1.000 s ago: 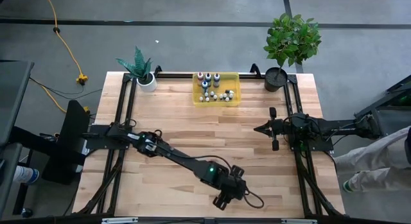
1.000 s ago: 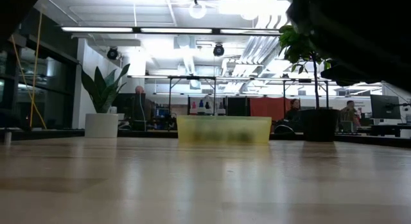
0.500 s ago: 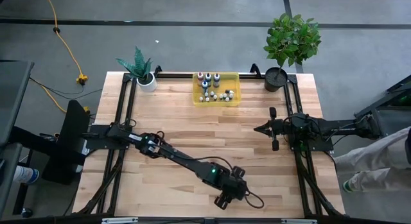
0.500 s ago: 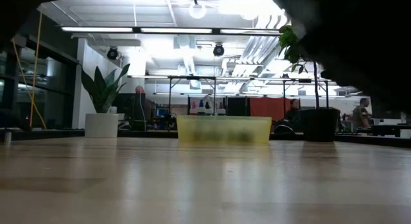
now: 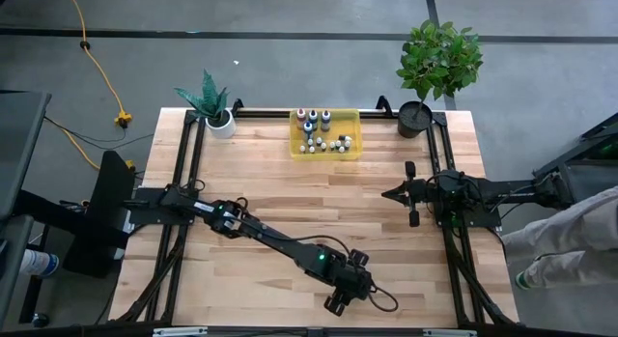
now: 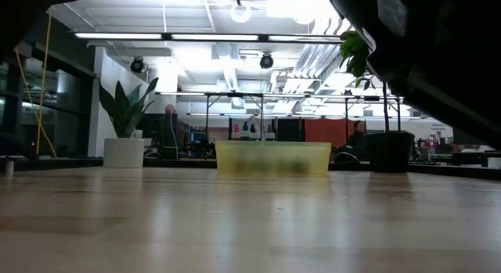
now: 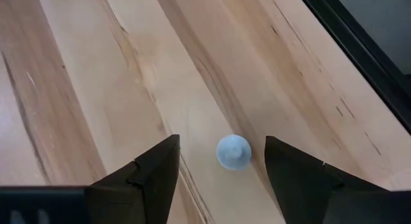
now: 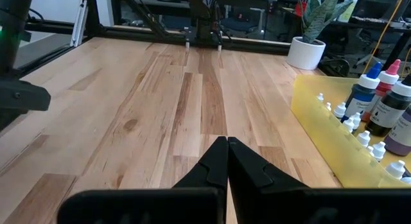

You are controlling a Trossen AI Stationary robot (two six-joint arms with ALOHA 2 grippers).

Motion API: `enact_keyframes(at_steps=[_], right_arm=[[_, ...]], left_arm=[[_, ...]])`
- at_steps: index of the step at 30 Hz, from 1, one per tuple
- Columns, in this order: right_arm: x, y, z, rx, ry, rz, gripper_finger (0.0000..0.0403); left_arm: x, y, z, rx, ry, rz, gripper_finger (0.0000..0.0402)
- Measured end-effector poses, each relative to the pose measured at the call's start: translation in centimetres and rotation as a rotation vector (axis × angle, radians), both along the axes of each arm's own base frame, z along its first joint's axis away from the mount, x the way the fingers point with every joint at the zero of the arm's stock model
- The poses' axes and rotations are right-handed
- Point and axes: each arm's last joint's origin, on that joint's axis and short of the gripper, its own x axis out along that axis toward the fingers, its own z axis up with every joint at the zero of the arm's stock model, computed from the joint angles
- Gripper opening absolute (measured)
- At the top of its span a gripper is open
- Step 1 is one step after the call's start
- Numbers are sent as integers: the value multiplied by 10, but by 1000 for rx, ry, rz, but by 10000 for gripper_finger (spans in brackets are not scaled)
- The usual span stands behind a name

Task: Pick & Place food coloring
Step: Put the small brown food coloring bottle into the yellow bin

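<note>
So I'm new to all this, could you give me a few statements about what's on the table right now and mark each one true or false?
1. The left gripper is open, fingers on either side of a small whitish bottle on the bare wood. True.
2. That bottle sits inside the yellow tray. False: it stands alone near the table's front edge, far from the tray.
3. The right gripper is shut and holds nothing. True.
4. The yellow tray is empty. False: it holds many small bottles, some larger with coloured caps.
5. Two potted plants stand at the table's far corners. True.
</note>
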Motion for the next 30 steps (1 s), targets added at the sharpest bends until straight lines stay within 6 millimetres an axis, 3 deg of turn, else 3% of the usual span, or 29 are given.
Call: enact_keyframes(at_steps=[14, 30], right_arm=[[0, 0, 0, 0, 0, 0, 0], [0, 0, 0, 0, 0, 0, 0]], left_arm=[[-1, 0, 0, -57, 33, 28, 134], [1, 1, 1, -109, 38, 63, 121]])
